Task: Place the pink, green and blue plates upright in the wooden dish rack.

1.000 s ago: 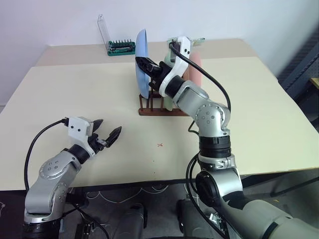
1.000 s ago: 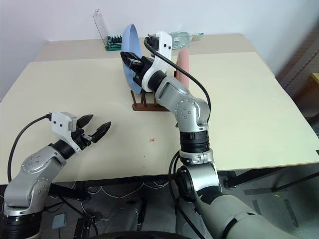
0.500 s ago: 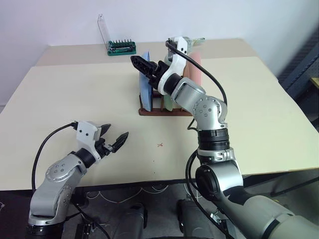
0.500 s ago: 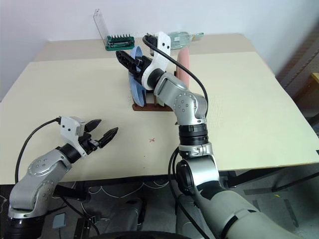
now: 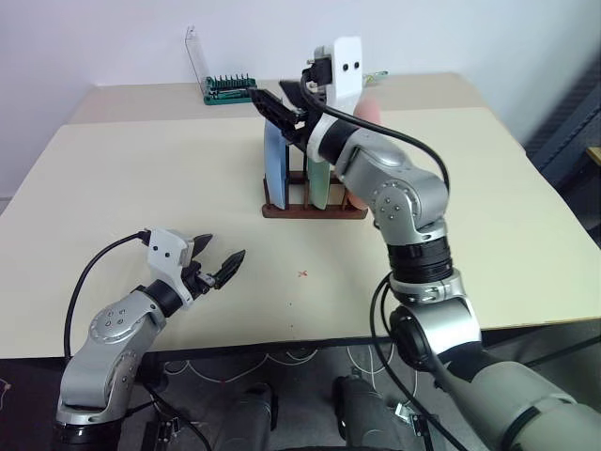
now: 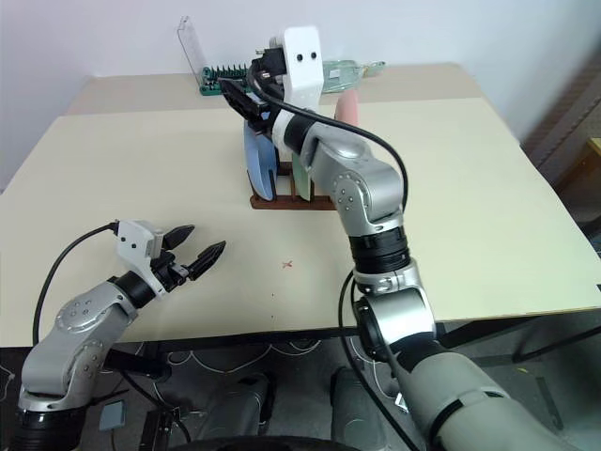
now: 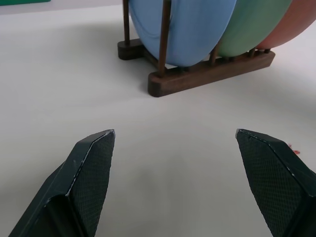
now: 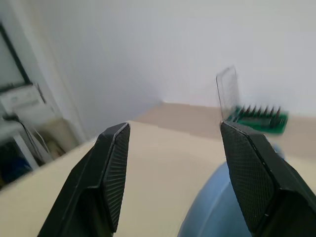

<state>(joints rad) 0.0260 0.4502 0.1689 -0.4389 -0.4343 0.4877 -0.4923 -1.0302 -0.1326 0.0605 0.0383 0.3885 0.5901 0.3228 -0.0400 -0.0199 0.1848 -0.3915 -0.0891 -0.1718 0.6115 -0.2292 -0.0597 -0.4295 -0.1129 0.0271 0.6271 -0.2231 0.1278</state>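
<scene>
Over the table, eye views: blue plate, green plate and pink plate all standing on edge in the wooden dish rack, so three plates, one rack.
Right gripper, eye views: up above the blue plate's top edge, fingers spread, nothing pinched, clear of the plate.
Left gripper, eye views: hovering low over the near side of the table, well apart from the rack, fingers spread, empty.
Left wrist view: two black fingertips wide apart, bare tabletop between, rack beyond with blue, green and pink side by side between the pegs.
Right wrist view: fingers spread, blue rim just below, green tool holder with clear panel further back, one of those.
Step, best guess: last plate looks slotted, so pretty much release and retreat.
Next move, probably: pull the right arm up and away without bumping the blue plate, double-check nothing tips.
</scene>
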